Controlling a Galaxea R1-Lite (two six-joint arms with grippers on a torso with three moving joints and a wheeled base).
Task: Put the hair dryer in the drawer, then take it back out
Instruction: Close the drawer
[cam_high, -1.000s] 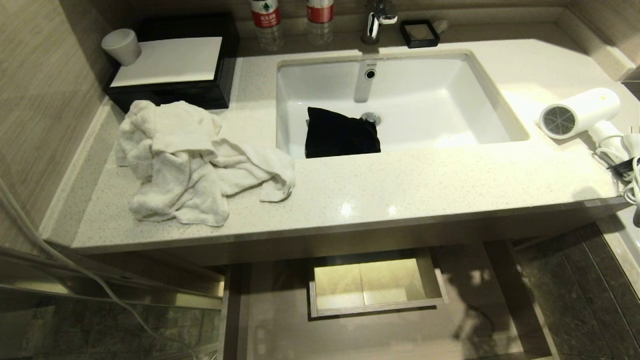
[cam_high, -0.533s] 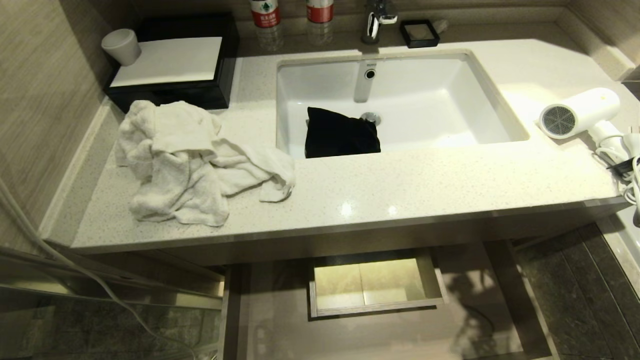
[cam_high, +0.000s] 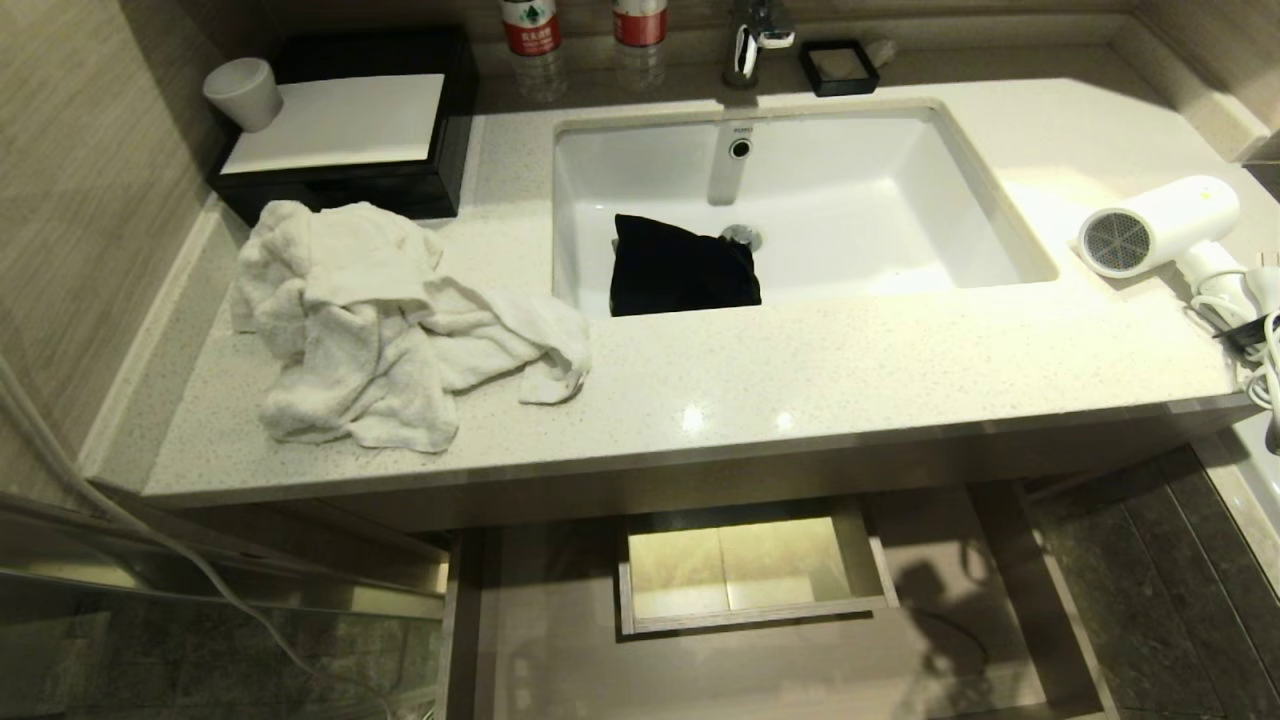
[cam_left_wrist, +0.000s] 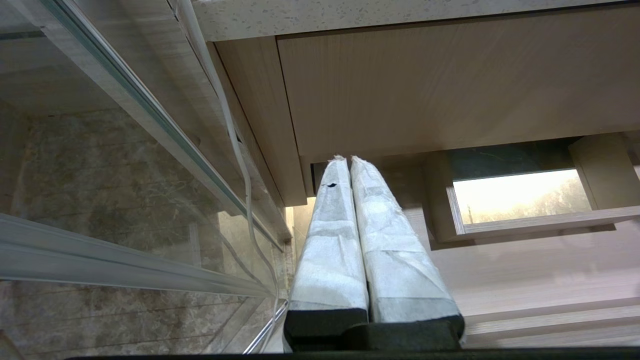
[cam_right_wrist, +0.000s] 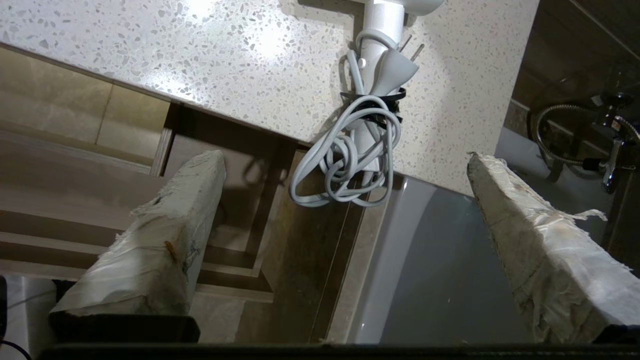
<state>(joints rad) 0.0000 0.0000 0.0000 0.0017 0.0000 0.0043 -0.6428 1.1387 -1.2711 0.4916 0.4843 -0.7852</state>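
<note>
The hair dryer (cam_high: 1160, 232) lies on its side at the far right end of the table (cam_high: 800, 370), to the right of the sink (cam_high: 800, 200). Its round dark grille faces to the left and toward me. The white handle points to the front edge of the table, and the cord (cam_right_wrist: 350, 165) is tied in a bundle that hangs over this edge.

The drawer (cam_high: 700, 640) stands pulled out below the front of the table, low and near the middle. Inside it I see a boxed notch (cam_high: 750, 575) with a pale bottom. Nothing lies in the drawer that I can see.

The right pincer (cam_right_wrist: 345, 165) is beside the right end of the table, higher than the top. Its two wrapped fingers (cam_right_wrist: 155, 240) are wide apart, and the cord bundle shows between them but further away, not touched. It holds nothing.

The left pincer (cam_left_wrist: 347, 159) is low at the left, in front of the wood-grain panel (cam_left_wrist: 425, 90) under the table. Its fingers are pressed together and empty.

On the left part of the table there is a crumpled white towel (cam_high: 380, 320), and behind it a black box (cam_high: 340, 140) with a cup (cam_high: 243, 92). A black cloth (cam_high: 680, 270) lies in the sink.
</note>
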